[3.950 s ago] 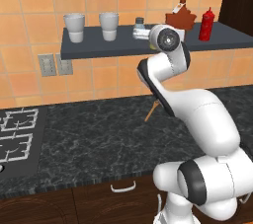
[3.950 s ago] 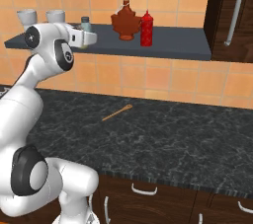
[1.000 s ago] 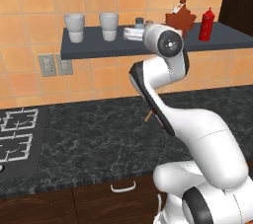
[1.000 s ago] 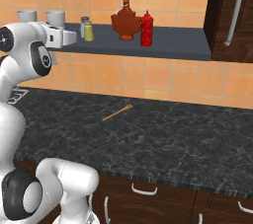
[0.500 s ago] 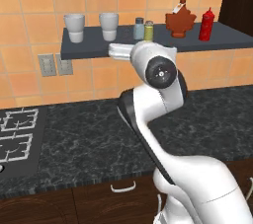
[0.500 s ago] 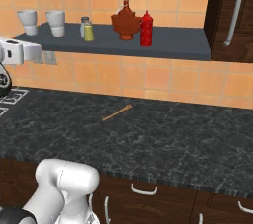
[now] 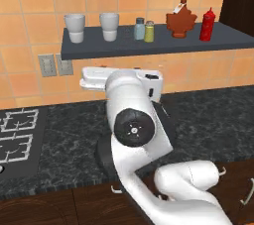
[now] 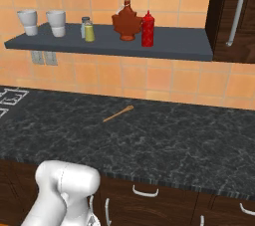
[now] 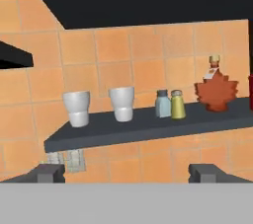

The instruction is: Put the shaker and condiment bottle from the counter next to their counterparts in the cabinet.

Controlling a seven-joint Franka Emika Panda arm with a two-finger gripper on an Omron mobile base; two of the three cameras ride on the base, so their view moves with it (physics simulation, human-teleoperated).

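We see the cabinet [image 9: 148, 127] crossing mid-frame in the hand view, the red condiment bottle [image 8: 147, 29] right of the maple bottle [image 9: 215, 90], the yellow-green shaker [image 9: 178, 104] beside the blue-grey shaker [image 9: 162, 103]. Our gripper [image 9: 127, 173], jaws wide apart and empty, sits bottom centre, well below them.

Shaker and bottle up on the shelf

I see the yellow-green shaker [image 7: 149, 31] upright, just beside the pale blue shaker [image 7: 139, 28], and the red bottle [image 7: 207, 25] upright next to the maple-leaf bottle [image 7: 181, 20], all on the dark shelf [image 7: 163, 46].
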